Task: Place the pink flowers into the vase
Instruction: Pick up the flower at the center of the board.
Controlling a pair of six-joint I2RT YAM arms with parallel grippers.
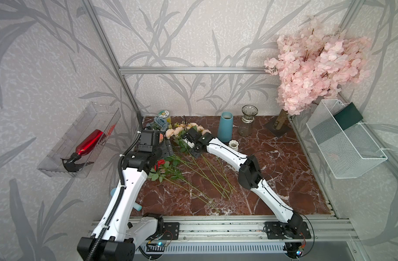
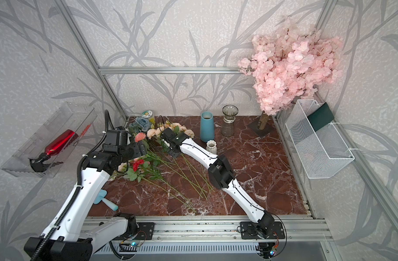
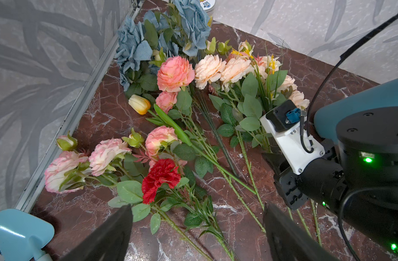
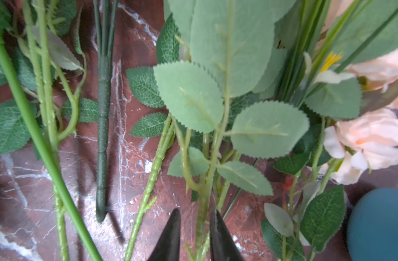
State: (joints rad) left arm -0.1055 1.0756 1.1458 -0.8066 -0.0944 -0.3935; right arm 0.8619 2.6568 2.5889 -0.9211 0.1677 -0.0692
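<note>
Right hand astride pink flowers stem, gap showing; blooms farther ahead.

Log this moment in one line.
phase: pre-grasp | right tool: astride stem of pink flowers, unclamped | left tool: open, empty | flowers: lying on table

Red spray bottle lies in clear bin; blossom tree in corner; perhaps a jar.

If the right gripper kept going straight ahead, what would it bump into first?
Probably the leafy stem already between the right gripper's fingers, then its big leaves, though depth is hard to judge.
</note>
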